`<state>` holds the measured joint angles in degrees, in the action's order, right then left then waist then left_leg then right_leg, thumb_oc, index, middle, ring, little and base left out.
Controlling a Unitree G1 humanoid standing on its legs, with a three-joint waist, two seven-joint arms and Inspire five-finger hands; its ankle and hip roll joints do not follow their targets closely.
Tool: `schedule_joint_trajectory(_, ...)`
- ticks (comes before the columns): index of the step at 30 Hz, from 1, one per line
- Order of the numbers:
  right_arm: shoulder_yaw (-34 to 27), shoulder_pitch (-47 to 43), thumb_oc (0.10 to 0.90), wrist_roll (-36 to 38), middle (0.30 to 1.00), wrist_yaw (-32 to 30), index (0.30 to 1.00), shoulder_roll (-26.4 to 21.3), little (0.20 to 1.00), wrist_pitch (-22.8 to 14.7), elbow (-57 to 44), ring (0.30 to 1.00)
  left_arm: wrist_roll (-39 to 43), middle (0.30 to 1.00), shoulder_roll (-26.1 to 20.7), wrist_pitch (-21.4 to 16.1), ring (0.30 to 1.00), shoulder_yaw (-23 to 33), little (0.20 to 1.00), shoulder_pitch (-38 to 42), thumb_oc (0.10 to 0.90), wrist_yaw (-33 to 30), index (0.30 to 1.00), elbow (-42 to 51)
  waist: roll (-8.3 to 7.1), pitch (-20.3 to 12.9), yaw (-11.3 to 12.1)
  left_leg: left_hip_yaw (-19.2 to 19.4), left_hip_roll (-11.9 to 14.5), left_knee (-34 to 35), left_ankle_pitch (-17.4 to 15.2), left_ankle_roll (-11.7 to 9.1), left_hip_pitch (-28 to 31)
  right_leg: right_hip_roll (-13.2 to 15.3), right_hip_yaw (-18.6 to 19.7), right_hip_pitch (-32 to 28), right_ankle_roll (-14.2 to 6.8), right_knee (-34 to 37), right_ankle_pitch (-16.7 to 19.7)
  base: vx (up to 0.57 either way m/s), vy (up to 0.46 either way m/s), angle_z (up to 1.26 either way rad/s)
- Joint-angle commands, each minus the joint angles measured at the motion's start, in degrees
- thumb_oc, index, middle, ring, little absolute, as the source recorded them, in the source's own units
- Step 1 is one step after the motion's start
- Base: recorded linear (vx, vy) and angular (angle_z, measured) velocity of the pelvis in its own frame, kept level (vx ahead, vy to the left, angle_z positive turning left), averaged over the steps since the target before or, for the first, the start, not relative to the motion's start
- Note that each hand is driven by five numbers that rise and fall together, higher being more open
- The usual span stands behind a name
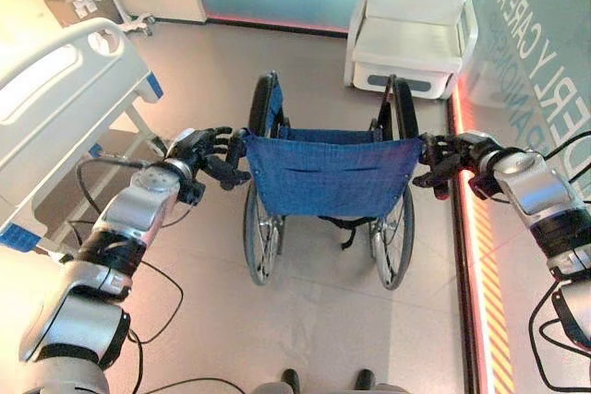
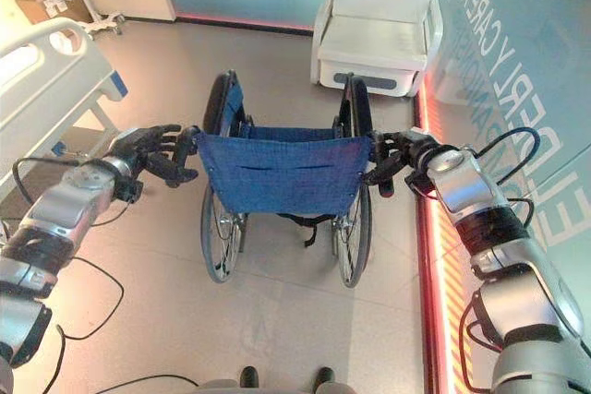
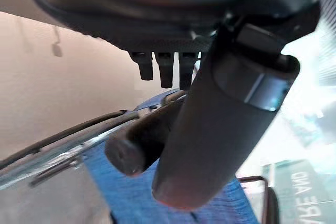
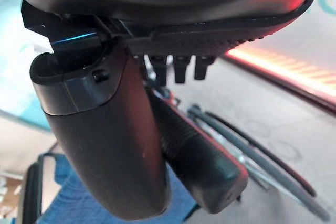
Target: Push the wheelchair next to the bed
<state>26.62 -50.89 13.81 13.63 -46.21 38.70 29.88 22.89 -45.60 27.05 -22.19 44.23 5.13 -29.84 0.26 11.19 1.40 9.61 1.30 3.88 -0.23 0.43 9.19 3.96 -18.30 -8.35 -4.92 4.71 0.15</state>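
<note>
Open fingers at wheelchair (image 1: 329, 173) handles

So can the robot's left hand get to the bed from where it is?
Probably not yet. The left hand is open at the wheelchair push handle, and the bed lies off to its left across open floor, apart from the hand.

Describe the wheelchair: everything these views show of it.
The wheelchair stands upright on a pale tiled floor, its back toward the robot. It has a blue fabric backrest with stitched pockets, a dark metal frame, two large spoked wheels with black tyres, and black push handles. The left hand is open at the left handle, the right hand open at the right handle. A hospital bed lies to its left, a white chair beyond it.
</note>
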Motion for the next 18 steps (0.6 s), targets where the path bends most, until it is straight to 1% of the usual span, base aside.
schedule_joint_trajectory(1,5.5,2.33,0.8,-2.62,0.9,0.59,0.9,-6.76,0.9,3.2,6.16,0.9,-5.7,0.9,-9.8,5.25,0.9,0.2,0.9,-1.99,0.8,-2.24,0.9,-10.6,-1.49,-2.29,0.82,1.89,-2.43,-3.27,-2.74,-0.9,-2.68,0.68,-1.04,2.23,-0.81,-6.63,-3.17,0.0,0.0,0.0)
schedule_joint_trajectory(2,7.1,-0.86,0.8,-3.78,0.9,2.06,0.9,-5.67,0.9,3.07,9.68,0.9,-6.17,0.9,-9.4,7.32,0.9,-2.19,0.9,1.37,0.8,-0.21,0.9,-13.97,-1.4,-2.46,0.82,1.96,-2.46,-3.55,-2.9,-0.89,-2.71,0.72,-1.1,2.13,-0.77,-6.66,-3.22,0.0,0.0,0.0)
schedule_joint_trajectory(5,9.69,-4.95,0.8,-6.77,0.9,4.7,0.9,-4.03,0.9,3.88,14.44,0.9,-6.89,0.9,-8.3,10.26,0.9,-5.02,0.9,5.39,0.8,2.31,0.9,-18.42,-1.33,-2.75,0.81,1.8,-2.69,-3.81,-3.07,-0.87,-2.78,0.72,-1.05,2.0,-0.68,-6.53,-3.27,0.0,0.0,0.0)
schedule_joint_trajectory(7,10.24,-5.99,0.8,-8.34,0.9,6.07,0.9,-3.48,0.9,4.42,15.84,0.9,-8.03,0.9,-7.87,10.33,0.9,-5.85,0.9,6.38,0.8,3.3,0.9,-19.9,-1.32,-2.83,0.78,1.8,-2.71,-3.92,-3.14,-0.86,-2.82,0.73,-0.95,1.98,-0.66,-6.48,-3.3,0.0,0.0,0.0)
schedule_joint_trajectory(10,11.09,-7.08,0.8,-11.14,0.9,11.0,0.9,-2.36,0.9,6.18,18.53,0.9,-9.7,0.9,-7.09,9.07,0.9,-7.28,0.9,8.04,0.8,4.41,0.9,-21.85,-1.36,-2.94,0.75,1.71,-2.79,-4.09,-3.25,-0.89,-2.88,0.75,-0.78,2.0,-0.61,-6.47,-3.32,0.0,0.0,0.0)
schedule_joint_trajectory(13,11.4,-6.83,0.8,-12.63,0.9,15.41,0.9,-1.63,0.9,7.17,20.23,0.9,-10.15,0.9,-6.48,8.65,0.9,-7.83,0.9,8.56,0.8,4.81,0.9,-21.73,-1.35,-2.96,0.88,1.58,-2.82,-4.06,-3.25,-0.87,-2.91,0.74,-0.73,1.87,-0.52,-6.29,-3.33,0.0,0.0,0.0)
schedule_joint_trajectory(15,11.27,-6.38,0.8,-11.19,0.9,17.41,0.9,-0.86,0.9,7.0,21.93,0.9,-10.34,0.9,-6.0,8.74,0.9,-8.18,0.9,8.98,0.8,5.08,0.9,-21.93,-1.37,-2.96,0.92,1.51,-2.85,-4.03,-3.27,-0.88,-2.89,0.7,-0.76,1.78,-0.42,-6.19,-3.34,0.0,0.0,0.0)
schedule_joint_trajectory(16,11.27,-6.38,0.8,-11.17,0.9,17.4,0.9,-0.85,0.9,6.98,21.96,0.9,-10.34,0.9,-6.0,8.74,0.9,-8.2,0.9,9.0,0.8,5.08,0.9,-21.94,-1.38,-2.96,0.93,1.51,-2.85,-4.03,-3.27,-0.88,-2.89,0.7,-0.75,1.78,-0.42,-6.19,-3.34,0.0,0.0,0.0)
schedule_joint_trajectory(18,10.55,-5.38,0.8,-7.78,0.9,17.67,0.9,0.21,0.9,6.19,23.8,0.9,-10.93,0.9,-5.46,9.32,0.9,-8.48,0.9,9.46,0.8,5.83,0.9,-22.16,-1.35,-3.01,1.03,1.26,-2.9,-3.99,-3.25,-0.89,-2.97,0.72,-0.72,1.74,-0.36,-5.98,-3.25,0.0,0.0,0.0)
